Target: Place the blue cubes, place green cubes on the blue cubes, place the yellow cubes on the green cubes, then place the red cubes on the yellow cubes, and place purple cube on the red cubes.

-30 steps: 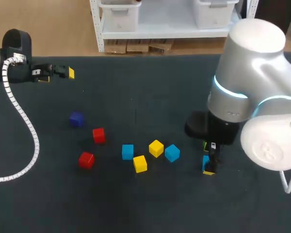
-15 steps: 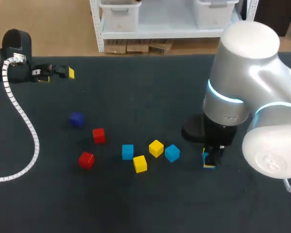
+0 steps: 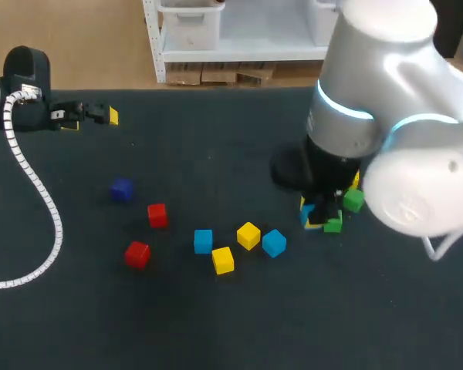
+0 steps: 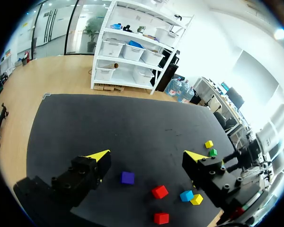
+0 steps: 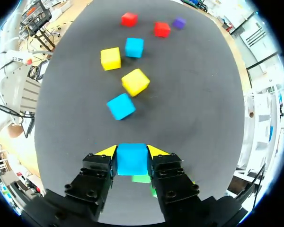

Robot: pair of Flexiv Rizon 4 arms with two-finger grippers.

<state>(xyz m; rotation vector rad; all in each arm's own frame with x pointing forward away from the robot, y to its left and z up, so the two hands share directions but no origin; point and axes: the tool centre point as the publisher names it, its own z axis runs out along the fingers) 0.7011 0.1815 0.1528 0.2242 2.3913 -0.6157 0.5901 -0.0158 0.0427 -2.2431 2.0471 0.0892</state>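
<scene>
- Nearest, a yellow cube point(image 3: 223, 260) and a red cube point(image 3: 137, 253) are seen lying on the dark counter point(image 3: 216, 331), well apart.
- Just beyond, a blue cube point(image 3: 203, 240), a second yellow cube point(image 3: 248, 235) and another blue cube point(image 3: 274, 243) are spread in a loose row.
- To the right of these, a third blue cube point(image 5: 131, 159) is clamped from two sides by the right pincer point(image 5: 131, 151).
- A green cube point(image 3: 333, 225) is seen just beside that pincer, and another green cube point(image 3: 353, 200) slightly farther back.
- Farther off on the left, a second red cube point(image 3: 157, 215) and the purple cube point(image 3: 122, 190) are found near each other.
- Farthest, the left pincer point(image 3: 92, 114) is held at the far left of the counter, released, its fingers spread wide.
</scene>
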